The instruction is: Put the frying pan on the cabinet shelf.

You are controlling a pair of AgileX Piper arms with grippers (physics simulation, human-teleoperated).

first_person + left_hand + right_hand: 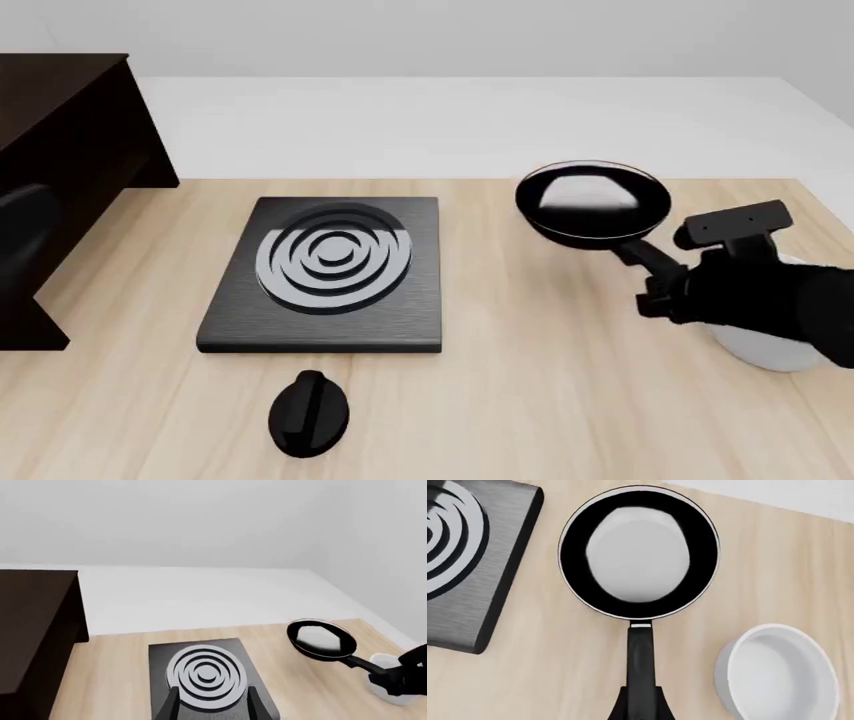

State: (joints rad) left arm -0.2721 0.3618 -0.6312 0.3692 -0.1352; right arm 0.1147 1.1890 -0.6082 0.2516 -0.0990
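Note:
The frying pan (593, 203) is small, round and black with a glossy pale inside, and lies right of the stove plate; it also shows as frying pan (639, 552) and frying pan (321, 639). Its long handle runs back into my right gripper (663, 284), whose fingers close around the handle's end at right gripper (641, 707). Whether the pan rests on the table or hangs just above it I cannot tell. The dark brown cabinet shelf (64, 130) stands at the far left, also seen as cabinet shelf (33, 630). My left gripper (310, 410) hovers open in front of the stove plate, holding nothing.
A black square stove plate (327, 272) with silver rings sits mid-table. A white bowl (778, 672) stands beside the pan handle, partly under my right arm as bowl (767, 352). A white wall rises beyond the table's far edge.

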